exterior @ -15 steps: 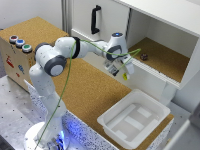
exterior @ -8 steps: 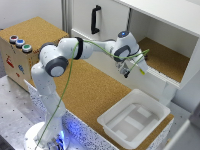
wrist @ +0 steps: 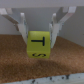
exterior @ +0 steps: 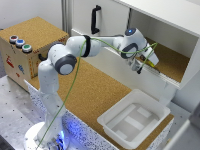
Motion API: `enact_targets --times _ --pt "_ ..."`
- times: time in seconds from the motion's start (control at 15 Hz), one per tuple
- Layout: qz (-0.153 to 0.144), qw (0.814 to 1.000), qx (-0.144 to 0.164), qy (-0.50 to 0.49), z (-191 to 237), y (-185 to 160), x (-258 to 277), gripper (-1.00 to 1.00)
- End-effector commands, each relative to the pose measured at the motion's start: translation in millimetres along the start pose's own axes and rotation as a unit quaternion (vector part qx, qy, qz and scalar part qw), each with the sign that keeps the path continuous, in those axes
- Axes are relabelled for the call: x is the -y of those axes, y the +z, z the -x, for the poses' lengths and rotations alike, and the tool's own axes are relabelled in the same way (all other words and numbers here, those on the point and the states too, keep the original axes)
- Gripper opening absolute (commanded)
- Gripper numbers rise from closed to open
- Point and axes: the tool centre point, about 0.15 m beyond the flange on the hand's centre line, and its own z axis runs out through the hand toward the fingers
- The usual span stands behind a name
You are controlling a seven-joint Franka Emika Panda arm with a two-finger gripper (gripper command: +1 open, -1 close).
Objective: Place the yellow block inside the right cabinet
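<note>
**Yellow block held at the mouth of the right cabinet**

The yellow block (wrist: 38, 44) was a small, bright yellow-green cube with smooth faces and black markings, one of them shaped like a T turned on its side. In the wrist view it sat clamped between the two pale, ridged fingers (wrist: 21, 23) of the tool (wrist: 38, 31), which pressed against its opposite sides, and it hung above a grainy cork-brown surface. In the exterior view the block showed as a small yellow patch at the fingers.

The right cabinet (exterior: 172, 62) was a large white box with flat white walls and a speckled cork floor. To the exterior view's left of it stood a white door (exterior: 95, 20) with a long black handle (exterior: 94, 19). The worktop (exterior: 95, 95) below carried the same rough cork covering. A shallow white plastic tray (exterior: 134, 120) with flat pale patches on its bottom lay on it, near the edge. A brown box (exterior: 25, 50) with coloured round buttons (exterior: 20, 44) on its front stood at the exterior view's left.

The white arm (exterior: 65, 60) rose from its base, bent at a rounded elbow and reached out nearly level toward the cabinet. Its wrist turned downward, so that the tool (exterior: 141, 66) hung at the cabinet's front lip, over the edge of the cork floor. A thin green cable (exterior: 75, 85) trailed along the arm.
</note>
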Motion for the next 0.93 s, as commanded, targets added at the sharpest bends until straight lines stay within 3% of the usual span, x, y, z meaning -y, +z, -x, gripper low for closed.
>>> enact_targets --times 0.0,0.47,0.73,0.87 --pt "-0.073 0.997 0.002 -0.035 -28 35 -2 1.00" --pt "-0.084 0.994 -0.056 -0.040 -15 -29 3 1.00" --pt "-0.076 0.995 -0.051 -0.033 3 -43 4 1.00" --pt "-0.086 0.995 -0.034 -0.035 18 -59 23 1.00"
